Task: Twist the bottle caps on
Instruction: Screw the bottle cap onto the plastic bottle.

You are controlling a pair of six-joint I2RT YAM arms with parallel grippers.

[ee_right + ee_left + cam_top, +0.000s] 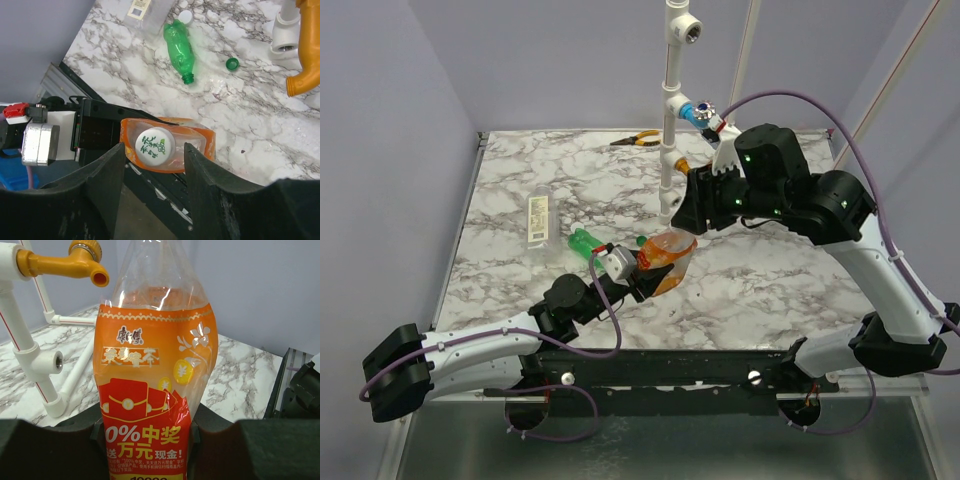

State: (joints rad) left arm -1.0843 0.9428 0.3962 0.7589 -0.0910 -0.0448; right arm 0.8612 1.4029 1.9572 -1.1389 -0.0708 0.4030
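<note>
Straddling the white cap (pixel 154 143) atop the orange bottle (pixel 206 146), the right tool (pixel 155 148) hovers.

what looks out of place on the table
The green bottle lies on its side, uncapped, with a green cap loose near its mouth. The clear bottle also lies flat, a white cap loose near it.

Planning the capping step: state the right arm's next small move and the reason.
Probably close the right gripper on the white cap, ready to twist: its jaws flank the cap with gaps either side, and the left gripper is shut on the orange bottle.
</note>
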